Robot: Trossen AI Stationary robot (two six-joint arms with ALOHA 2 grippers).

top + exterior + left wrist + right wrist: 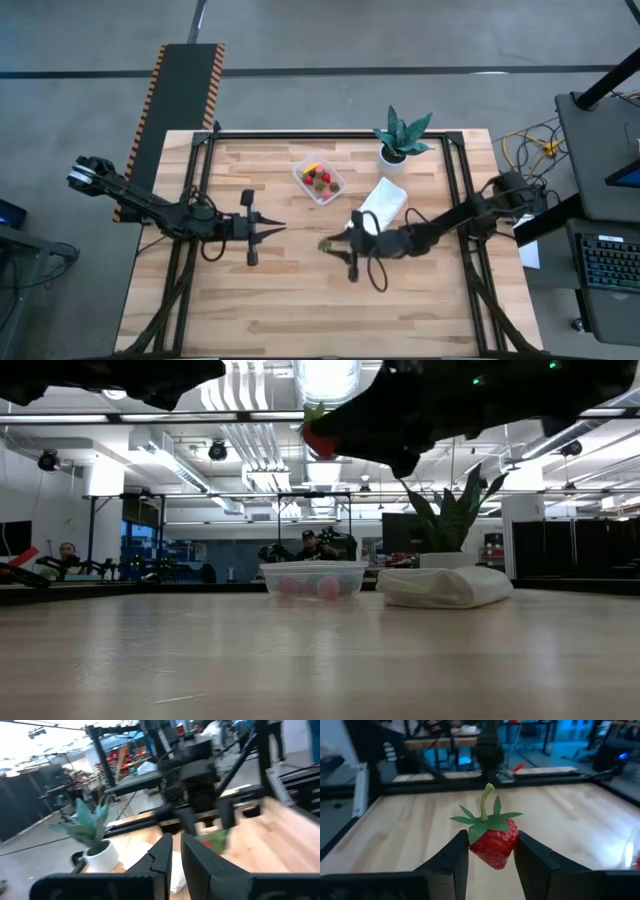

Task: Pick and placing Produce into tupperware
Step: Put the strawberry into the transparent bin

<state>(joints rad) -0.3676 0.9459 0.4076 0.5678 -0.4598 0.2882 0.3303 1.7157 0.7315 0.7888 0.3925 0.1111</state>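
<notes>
Right wrist view shows my right gripper (491, 851) clamped on a strawberry (491, 841), lifted well short of the tupperware (319, 181), which already holds several pieces, so this one remains.

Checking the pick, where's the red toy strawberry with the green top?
Between the right gripper's fingers, the red toy strawberry is held above mid-table, near the folded white cloth.

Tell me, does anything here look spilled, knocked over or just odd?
Nothing stands out. The tupperware sits upright with fruit inside, none spilled on the table. The potted plant stands straight and the white cloth lies folded beside it. The right gripper holds a strawberry cleanly above the table; the left gripper waits shut.
</notes>
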